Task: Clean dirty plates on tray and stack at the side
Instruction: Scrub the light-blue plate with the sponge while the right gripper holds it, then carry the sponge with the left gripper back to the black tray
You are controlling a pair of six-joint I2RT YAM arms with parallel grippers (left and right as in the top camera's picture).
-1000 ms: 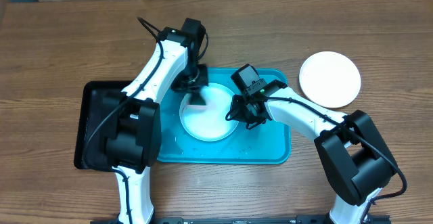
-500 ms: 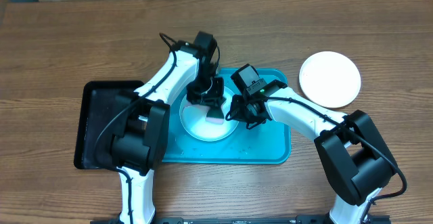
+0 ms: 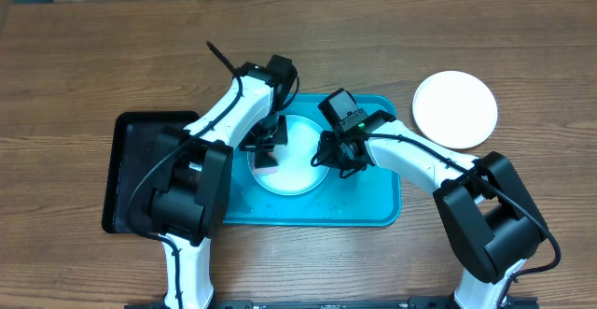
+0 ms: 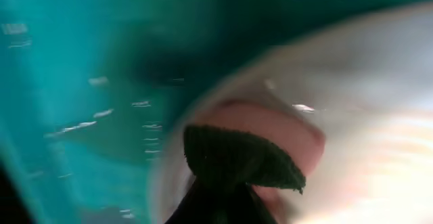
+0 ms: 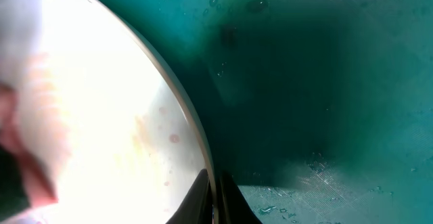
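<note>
A pale plate [image 3: 297, 167] lies on the turquoise tray [image 3: 373, 202]. My left gripper [image 3: 266, 152] is shut on a pink sponge with a dark green scrub face [image 4: 243, 158] and presses it on the plate's left part [image 4: 365, 82]. My right gripper [image 3: 326, 158] is shut on the plate's right rim [image 5: 215, 197]. Faint reddish specks show on the plate [image 5: 101, 102] near that rim. The sponge also shows at the left edge of the right wrist view [image 5: 20, 176]. A white plate [image 3: 454, 109] lies on the table to the right of the tray. No yellow-green plate shows.
A black tray [image 3: 131, 174] sits against the turquoise tray's left side, under the left arm. Water drops lie on the turquoise tray floor [image 5: 325, 176]. The wooden table [image 3: 93, 57] runs round both trays.
My left gripper swept the sponge from the plate's back left across its middle, then back to its left side. The right gripper has kept its hold on the rim.
</note>
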